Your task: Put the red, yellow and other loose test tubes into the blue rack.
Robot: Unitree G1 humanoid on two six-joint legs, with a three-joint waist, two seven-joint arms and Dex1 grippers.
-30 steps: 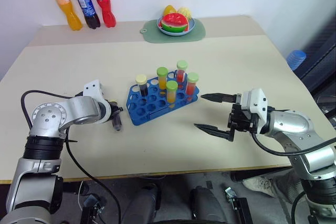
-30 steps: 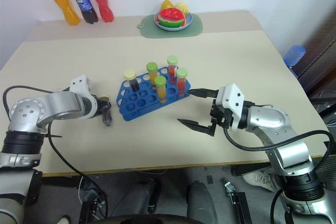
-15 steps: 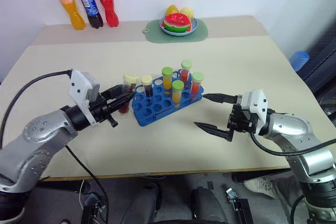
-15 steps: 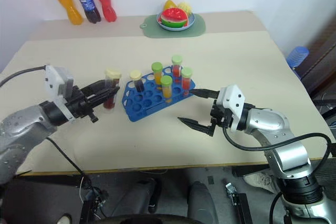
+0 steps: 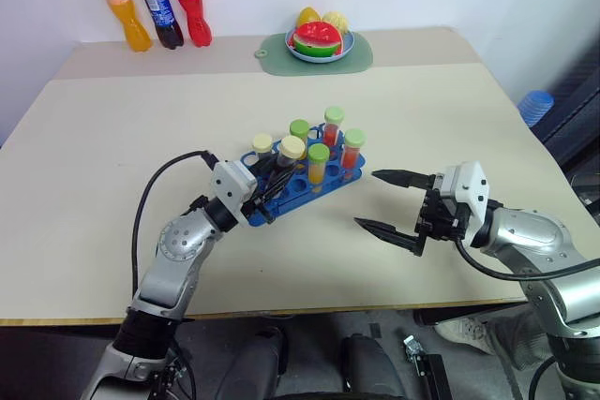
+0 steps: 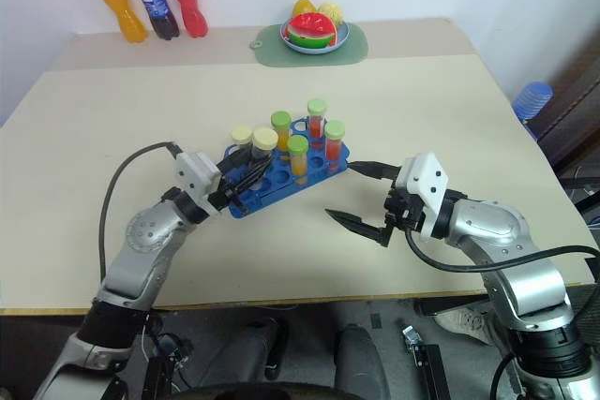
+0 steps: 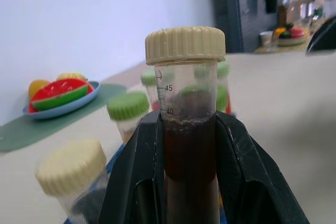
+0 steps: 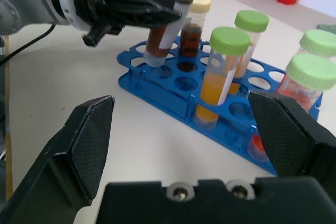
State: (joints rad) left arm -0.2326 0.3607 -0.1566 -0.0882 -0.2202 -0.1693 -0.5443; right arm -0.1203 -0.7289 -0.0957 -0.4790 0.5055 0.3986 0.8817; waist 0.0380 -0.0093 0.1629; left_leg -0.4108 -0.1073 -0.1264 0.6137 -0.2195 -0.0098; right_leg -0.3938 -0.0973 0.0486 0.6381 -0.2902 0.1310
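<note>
The blue rack (image 5: 305, 175) sits near the middle of the worktop (image 5: 112, 119), and we see our left pincer (image 5: 270, 180) clamped on a cream-capped tube (image 5: 289, 153) of dark brown liquid, held tilted over the rack's near-left corner. In the right wrist view the tube's lower end sits just above or at an empty hole of the rack; we cannot tell whether it has entered. The left wrist view shows the black fingers (image 7: 131, 171) pressed against both sides of the tube, whose bottom is cut off below the frame. A second cream-capped tube (image 5: 262, 147) stands in the rack just behind, partly hidden by the held one. Four green-capped tubes (image 5: 319, 161) stand upright toward the rack's right end, two with orange liquid and two with red. Our right pincer (image 5: 386, 201) hovers off the rack's right end, its jaws wide apart and holding nothing. Three bottles (image 5: 155, 2) and a fruit plate (image 5: 319, 44) stand along the far edge.
</note>
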